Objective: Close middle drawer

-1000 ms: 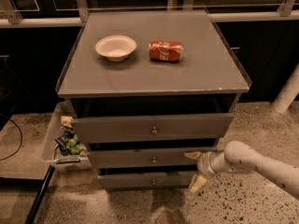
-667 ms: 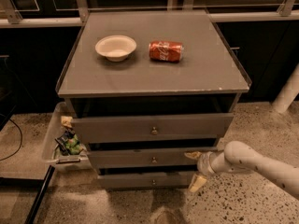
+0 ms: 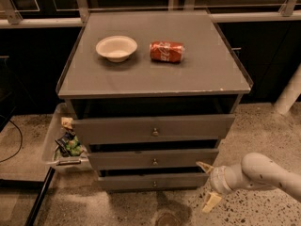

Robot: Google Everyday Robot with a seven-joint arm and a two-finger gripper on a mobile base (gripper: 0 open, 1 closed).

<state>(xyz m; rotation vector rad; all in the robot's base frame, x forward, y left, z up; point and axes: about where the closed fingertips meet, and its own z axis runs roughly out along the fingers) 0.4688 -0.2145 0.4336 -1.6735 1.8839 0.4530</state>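
Observation:
The grey cabinet [image 3: 155,81] has three drawers. The middle drawer [image 3: 153,158] has a plain grey front with a small brass knob [image 3: 154,162] at its centre and stands slightly pulled out, with a dark gap above it. My gripper [image 3: 207,182] is at the lower right, on a white arm [image 3: 263,173], just right of the middle drawer's right end. Its two cream fingers [image 3: 211,201] are spread apart and hold nothing.
The top drawer [image 3: 153,128] is pulled out furthest and the slim bottom drawer [image 3: 153,181] sits below. A white bowl [image 3: 116,47] and a red soda can [image 3: 167,52] lie on the cabinet top. A bin [image 3: 51,145] with snack packets stands at the left. A white post [image 3: 289,95] is at the right.

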